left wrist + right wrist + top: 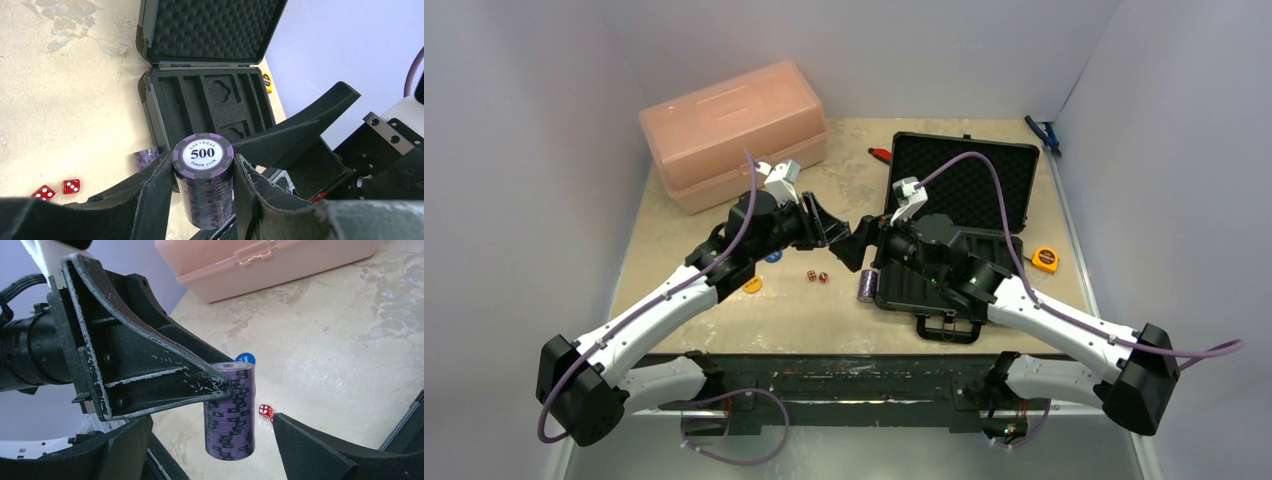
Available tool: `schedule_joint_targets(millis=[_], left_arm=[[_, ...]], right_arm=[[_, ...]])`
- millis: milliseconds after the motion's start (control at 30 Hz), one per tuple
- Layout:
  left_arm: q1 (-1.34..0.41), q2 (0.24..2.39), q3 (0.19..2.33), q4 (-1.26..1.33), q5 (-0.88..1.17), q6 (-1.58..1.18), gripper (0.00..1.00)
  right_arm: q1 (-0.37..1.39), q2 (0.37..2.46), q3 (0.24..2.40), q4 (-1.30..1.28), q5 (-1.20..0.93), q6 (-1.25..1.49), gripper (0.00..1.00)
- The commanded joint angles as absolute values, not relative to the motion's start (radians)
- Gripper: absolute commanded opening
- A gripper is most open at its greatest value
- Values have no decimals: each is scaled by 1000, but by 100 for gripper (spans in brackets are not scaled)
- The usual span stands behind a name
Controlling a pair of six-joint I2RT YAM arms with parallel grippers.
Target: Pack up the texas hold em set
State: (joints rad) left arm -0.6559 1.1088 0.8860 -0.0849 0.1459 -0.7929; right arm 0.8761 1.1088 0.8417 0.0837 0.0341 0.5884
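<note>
Black foam-lined briefcase (pixel 954 195) lies open on the right of the table (pixel 824 325), lid raised at the far side. The slots seen from the left wrist are empty, so nothing appears packed yet.

One purple chip stack (pixel 203 200) is upright, clamped in the left gripper (pixel 205 160) and held off the table just left of the case. The right gripper (pixel 212 420) stands wide on either side of that stack without touching it.

Left to pack:
- the second chip stack (pixel 866 285), on its side against the case's left wall;
- two red dice (pixel 816 277);
- the orange disc (pixel 752 284).

A blue disc (pixel 773 256) lies near them.

The pink plastic box (pixel 734 130) sits far left and the yellow tape measure (pixel 1045 260) right of the case. In my judgement, the right arm across the case base blocks the slots.
</note>
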Motion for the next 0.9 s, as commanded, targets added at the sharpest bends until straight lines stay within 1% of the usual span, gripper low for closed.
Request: schedule_joint_targets(millis=[0, 200, 600, 867], left_arm=[[-666, 1104, 901, -42, 157, -777, 0], [-667, 1133, 931, -67, 144, -760, 0], [-667, 1233, 1013, -140, 133, -733, 0], [-669, 1333, 1103, -190, 135, -725, 0]], right_arm=[[874, 1061, 841, 149, 75, 595, 98], [874, 1019, 826, 105, 123, 588, 99], [874, 921, 810, -159, 442, 613, 99], [874, 856, 785, -249, 549, 653, 99]])
